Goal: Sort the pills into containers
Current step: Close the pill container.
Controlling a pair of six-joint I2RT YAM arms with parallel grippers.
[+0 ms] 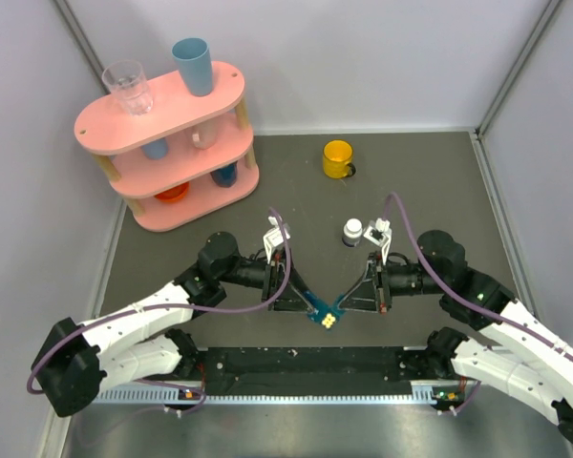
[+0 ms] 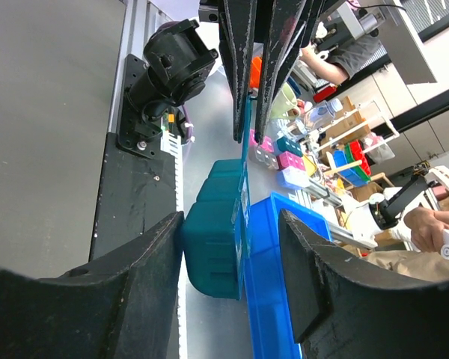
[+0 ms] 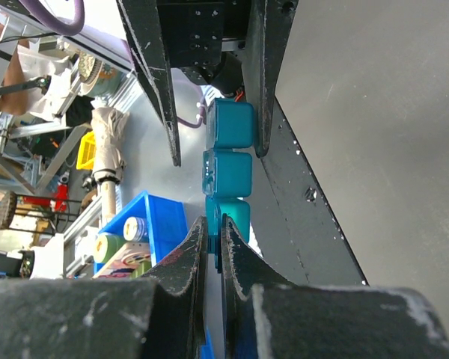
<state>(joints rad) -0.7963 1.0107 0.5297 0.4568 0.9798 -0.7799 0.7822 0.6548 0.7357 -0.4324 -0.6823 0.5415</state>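
The dark-teal pill box point(image 1: 323, 315) hangs between my two grippers above the table's near edge, with pale bits showing in its open compartments. My right gripper point(image 1: 348, 303) is shut on the box's thin edge; in the right wrist view its tips point(image 3: 213, 224) pinch that edge, and the compartments point(image 3: 232, 123) run away from it. My left gripper point(image 1: 304, 303) is open around the other end. In the left wrist view point(image 2: 232, 247) one finger touches the box point(image 2: 213, 239) and the other stands apart. No loose pills show on the table.
A small white capped bottle point(image 1: 352, 232) stands just behind the right gripper. A yellow mug point(image 1: 338, 158) sits farther back. A pink three-tier shelf point(image 1: 162, 124) with cups fills the back left. The black base plate point(image 1: 306, 363) runs along the near edge.
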